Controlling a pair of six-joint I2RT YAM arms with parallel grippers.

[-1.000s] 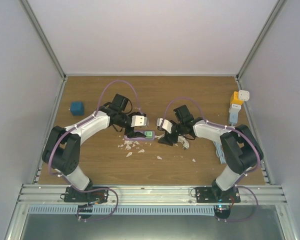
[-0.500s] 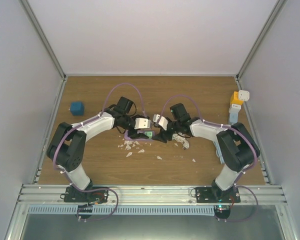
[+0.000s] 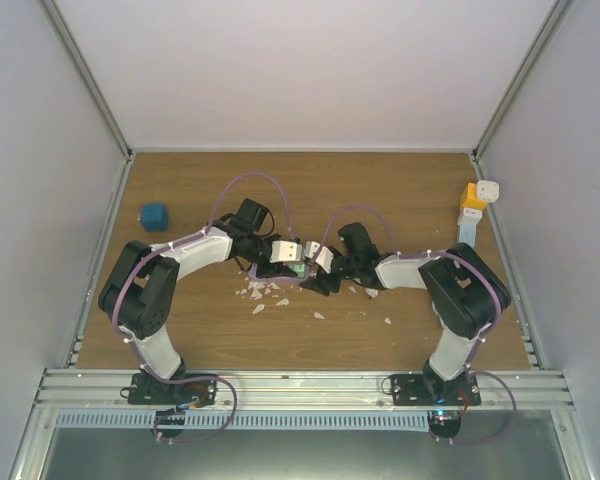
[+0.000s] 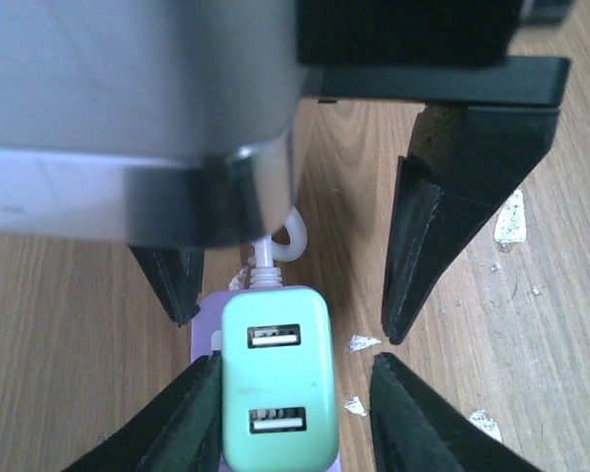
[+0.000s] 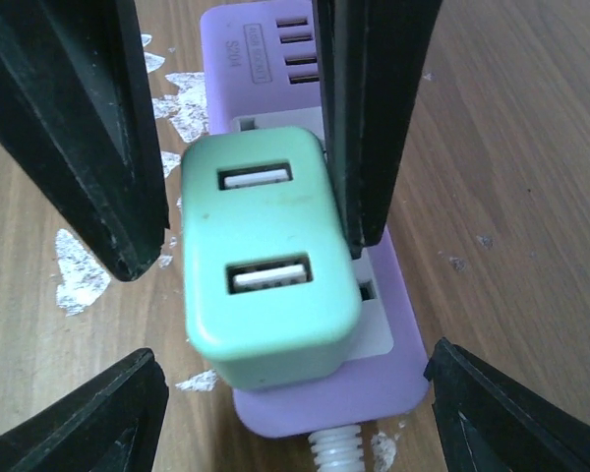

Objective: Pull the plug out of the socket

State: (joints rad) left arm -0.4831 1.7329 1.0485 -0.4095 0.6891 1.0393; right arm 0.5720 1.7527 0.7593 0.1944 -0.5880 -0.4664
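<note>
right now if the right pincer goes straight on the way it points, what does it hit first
Most likely the plug, centred ahead of the open right pincer on the socket. The left pincer's fingers flank the plug and may be as near; depth is unclear.

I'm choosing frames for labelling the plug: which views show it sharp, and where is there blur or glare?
Left wrist: the green plug is sharp, but the close grey housing above it is blurred, with a soft sheen. Right wrist: the plug and the purple socket strip are crisp and evenly lit, with no glare. Top external: sharp and evenly lit, but the plug is tiny.
</note>
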